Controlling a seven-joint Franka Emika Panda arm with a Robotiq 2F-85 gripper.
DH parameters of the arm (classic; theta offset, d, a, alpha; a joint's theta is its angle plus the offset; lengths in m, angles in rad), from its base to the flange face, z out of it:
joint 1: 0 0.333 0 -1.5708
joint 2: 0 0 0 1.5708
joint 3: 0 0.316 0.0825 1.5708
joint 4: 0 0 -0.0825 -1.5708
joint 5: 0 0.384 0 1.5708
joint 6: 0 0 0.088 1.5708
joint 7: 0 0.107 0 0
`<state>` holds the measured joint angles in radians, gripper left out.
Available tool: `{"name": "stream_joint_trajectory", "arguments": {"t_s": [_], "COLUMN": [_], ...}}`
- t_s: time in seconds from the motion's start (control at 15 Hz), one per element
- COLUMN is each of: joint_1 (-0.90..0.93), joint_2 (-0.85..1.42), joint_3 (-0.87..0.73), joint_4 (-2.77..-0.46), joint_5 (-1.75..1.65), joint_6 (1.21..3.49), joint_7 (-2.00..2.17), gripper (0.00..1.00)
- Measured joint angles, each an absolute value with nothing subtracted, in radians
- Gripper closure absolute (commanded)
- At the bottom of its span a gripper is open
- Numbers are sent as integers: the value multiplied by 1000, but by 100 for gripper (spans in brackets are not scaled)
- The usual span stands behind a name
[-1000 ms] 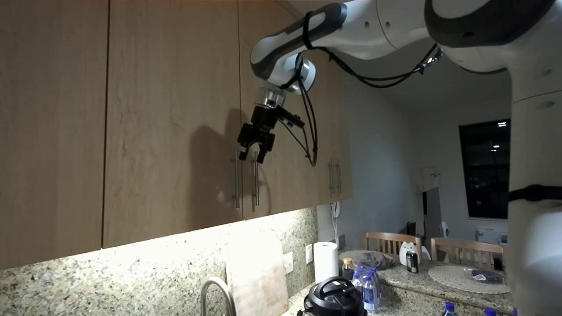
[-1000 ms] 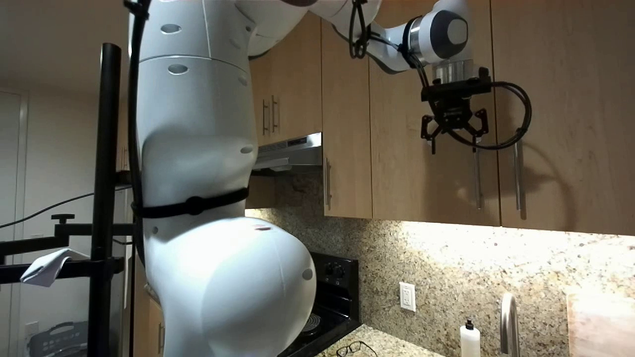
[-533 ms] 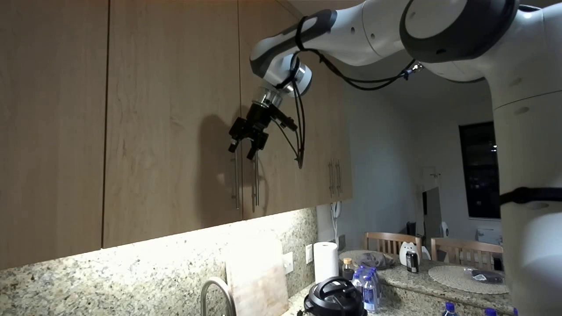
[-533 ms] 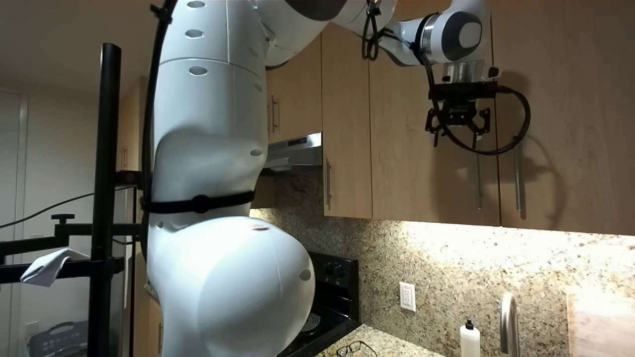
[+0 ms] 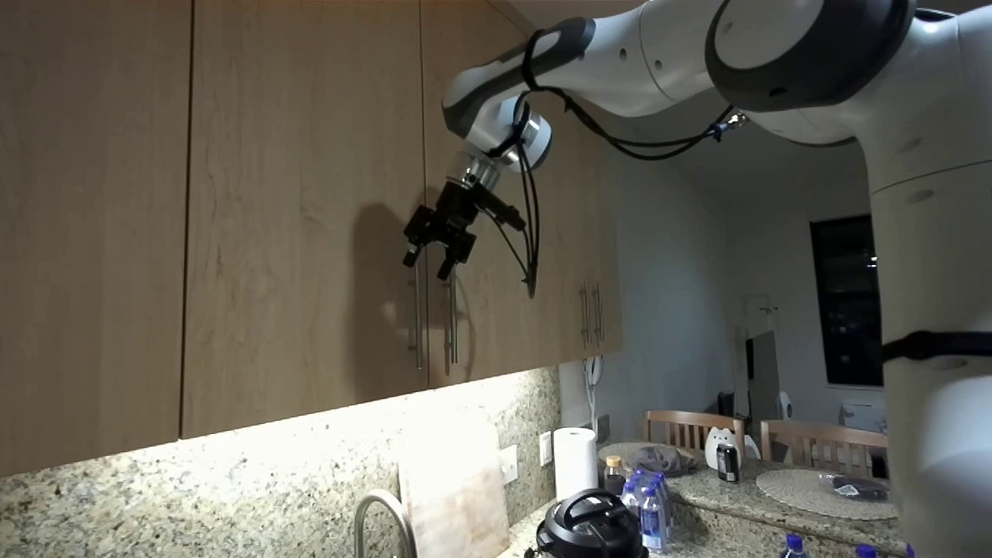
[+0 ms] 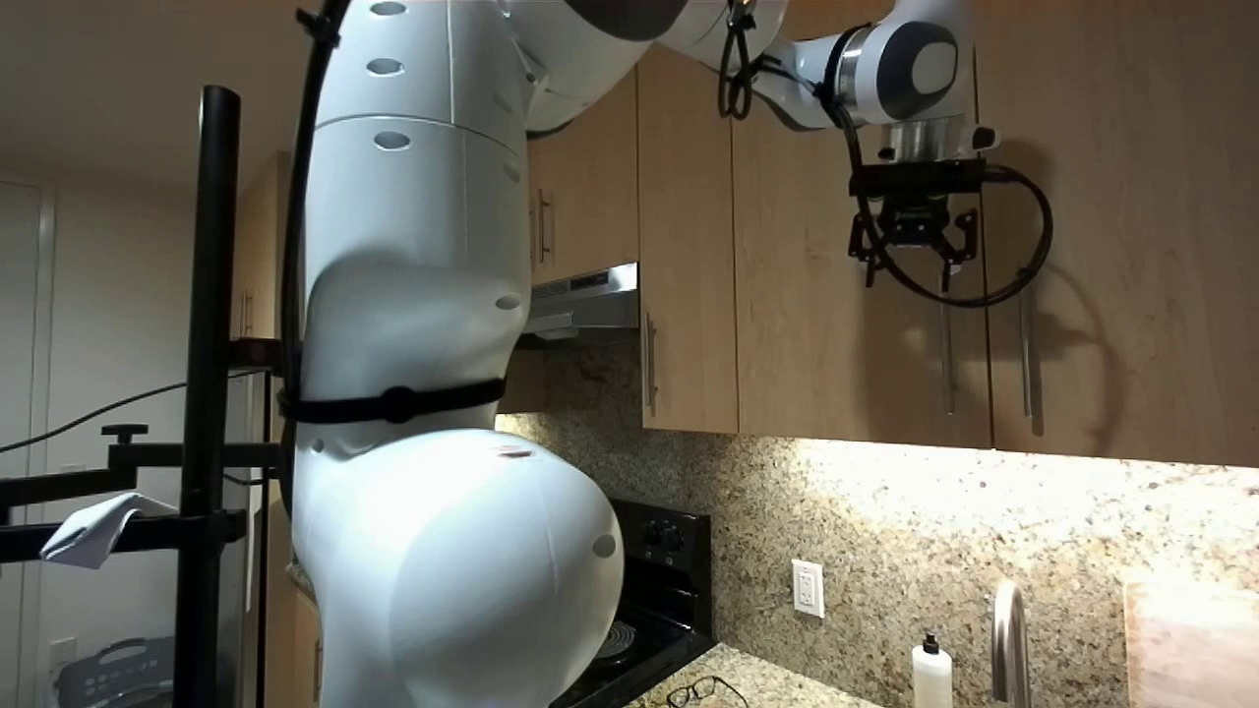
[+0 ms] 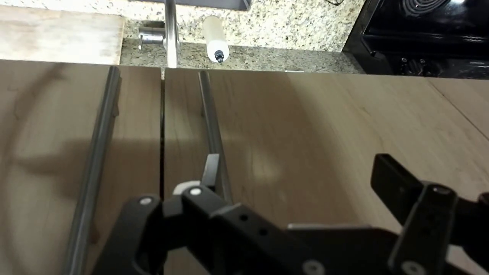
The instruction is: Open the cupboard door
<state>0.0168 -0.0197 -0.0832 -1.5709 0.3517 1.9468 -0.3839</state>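
Cupboard door [image 5: 302, 194]: closed, set high above the speckled stone backsplash [image 5: 256, 473]. Meets the neighbouring door [image 5: 496, 325] at a narrow dark seam [image 7: 162, 130], with a slim upright silver handle [image 5: 418, 325] near the right edge and a matching bar [image 5: 453, 325] just across the seam. Left of the handle, in both exterior views, a dark shadow [image 5: 380, 302].

Near the handle's upper end, the claw [image 6: 909, 275]: released, with fingers [image 5: 448, 266] spread well apart and aimed downward, at a slant in an exterior view. Hangs from the white arm [image 5: 604, 54], with black cables [image 6: 1047, 213] looping alongside. In the wrist view, covers part of the handle with one fingertip [image 7: 211, 170] and has the opposite fingertip [image 7: 395, 187] well to the side, in front of the door's face. Cannot tell contact from a narrow gap at the handle.

Lower down, a tap [image 6: 1008, 639], a pale board [image 5: 457, 488] upright against the backsplash, a paper roll [image 5: 575, 463], a black-lidded pot [image 5: 593, 535] and blue-capped bottles [image 5: 652, 515]. In an exterior view, also a stove [image 6: 679, 551], a range hood [image 6: 580, 305], a white bottle [image 6: 931, 678] with a black top, and eyeglasses [image 6: 703, 686] on the counter [image 6: 797, 693].
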Motion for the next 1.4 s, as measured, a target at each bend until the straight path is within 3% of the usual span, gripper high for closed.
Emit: {"name": "stream_joint_trajectory", "arguments": {"t_s": [0.87, 1.4], "joint_1": [-79, -108], "joint_2": [189, 202], "joint_3": [-58, -53], "joint_4": [-1398, -1382], "joint_5": [600, 719], "joint_6": [1951, 1879], "joint_7": [-591, -687], "gripper": [0, 0]}}
